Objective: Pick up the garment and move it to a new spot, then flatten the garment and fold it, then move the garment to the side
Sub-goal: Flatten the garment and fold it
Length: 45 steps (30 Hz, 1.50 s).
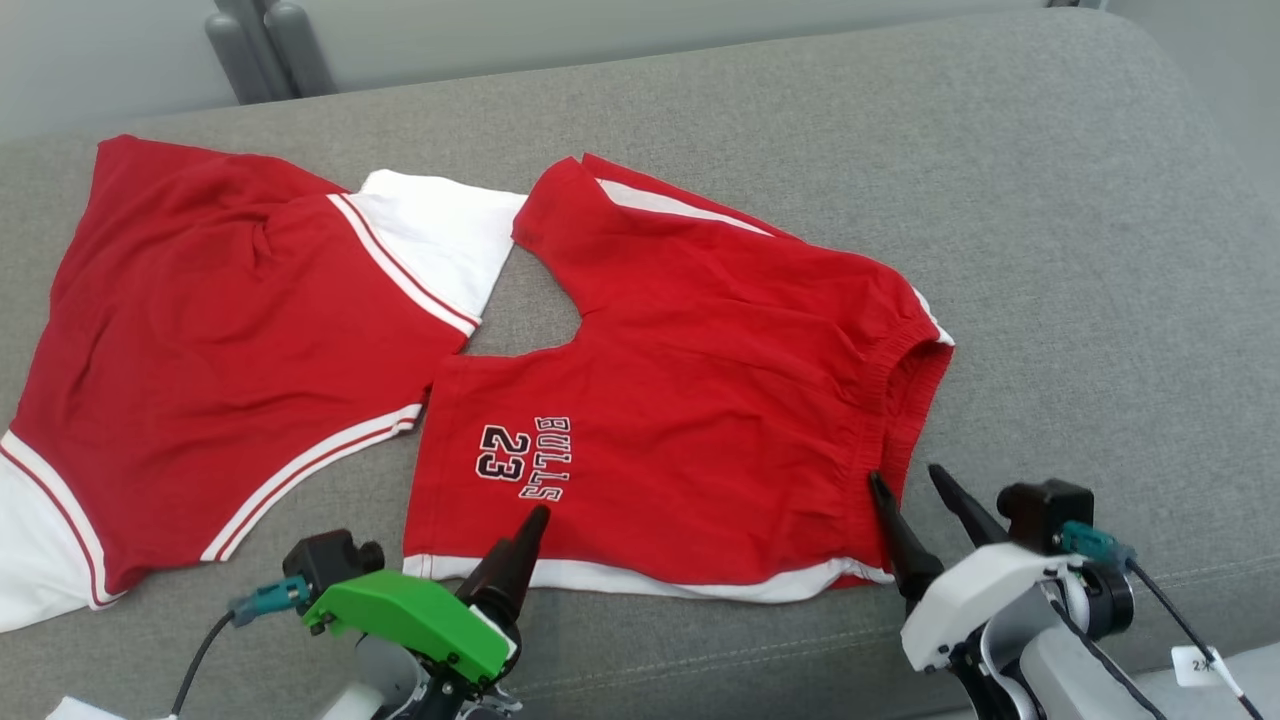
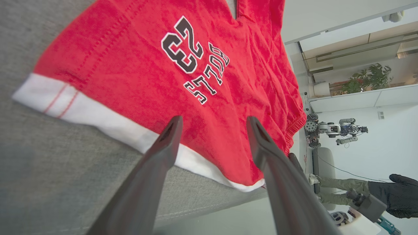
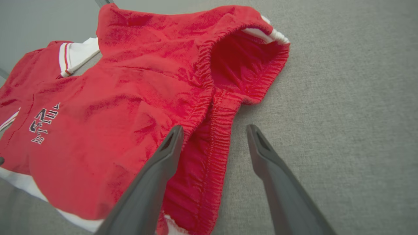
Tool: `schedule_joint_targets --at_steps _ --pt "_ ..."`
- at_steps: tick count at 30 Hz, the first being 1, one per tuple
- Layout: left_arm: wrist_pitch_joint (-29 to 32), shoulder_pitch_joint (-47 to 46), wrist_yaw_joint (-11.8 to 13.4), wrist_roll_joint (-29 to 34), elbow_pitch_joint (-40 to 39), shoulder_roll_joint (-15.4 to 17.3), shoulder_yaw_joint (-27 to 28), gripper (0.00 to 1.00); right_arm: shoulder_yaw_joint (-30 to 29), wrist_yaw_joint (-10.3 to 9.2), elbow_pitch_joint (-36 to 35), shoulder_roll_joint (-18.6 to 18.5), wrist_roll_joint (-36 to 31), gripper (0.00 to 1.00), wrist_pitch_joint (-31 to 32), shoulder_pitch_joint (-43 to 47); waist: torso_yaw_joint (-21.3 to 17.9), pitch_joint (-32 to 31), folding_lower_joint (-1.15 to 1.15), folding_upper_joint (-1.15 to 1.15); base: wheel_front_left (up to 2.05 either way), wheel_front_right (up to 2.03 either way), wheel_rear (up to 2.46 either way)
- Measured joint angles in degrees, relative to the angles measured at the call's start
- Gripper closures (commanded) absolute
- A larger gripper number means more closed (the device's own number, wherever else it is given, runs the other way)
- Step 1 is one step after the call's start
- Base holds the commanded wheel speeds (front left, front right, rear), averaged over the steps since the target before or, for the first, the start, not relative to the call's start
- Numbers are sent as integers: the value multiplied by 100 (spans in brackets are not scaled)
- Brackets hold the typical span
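The garment, red shorts [image 1: 700, 400] printed BULLS 23 with a white hem, lies spread on the grey cushion [image 1: 1050, 250], waistband [image 1: 905, 395] to the right. My left gripper [image 1: 535, 520] hovers open over the near leg hem just below the print. In the left wrist view the left gripper [image 2: 214, 120] has red cloth [image 2: 130, 65] showing between its fingers, none of it pinched. My right gripper [image 1: 905, 475] is open at the near end of the waistband. In the right wrist view the right gripper [image 3: 214, 128] straddles the elastic edge [image 3: 215, 137], one finger over cloth, the other over cushion.
A second red and white garment [image 1: 220, 350] lies to the left, its sleeve touching the shorts' leg. Bare cushion extends right of the waistband and along the front edge [image 1: 700, 660]. In the left wrist view, a person's gloved hand [image 2: 403, 195] and another robot [image 2: 336, 129] show far off.
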Motion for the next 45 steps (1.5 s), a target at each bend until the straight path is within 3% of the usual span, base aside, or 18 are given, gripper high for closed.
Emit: schedule_joint_targets --at_steps 13,28,45 --pt "-339 614 -177 -580 -108 234 667 0 24 -344 -413 90 18 0 -103 1195 68 -44 0 0 0 0 0" --pt "-390 934 -330 -993 -20 268 1009 0 231 -346 -1247 201 110 0 -202 1651 43 -62 0 0 0 0 0" --pt "-343 937 -321 -1006 201 260 965 0 129 -361 -1401 274 328 0 -198 1773 -13 -7 0 0 0 0 0"
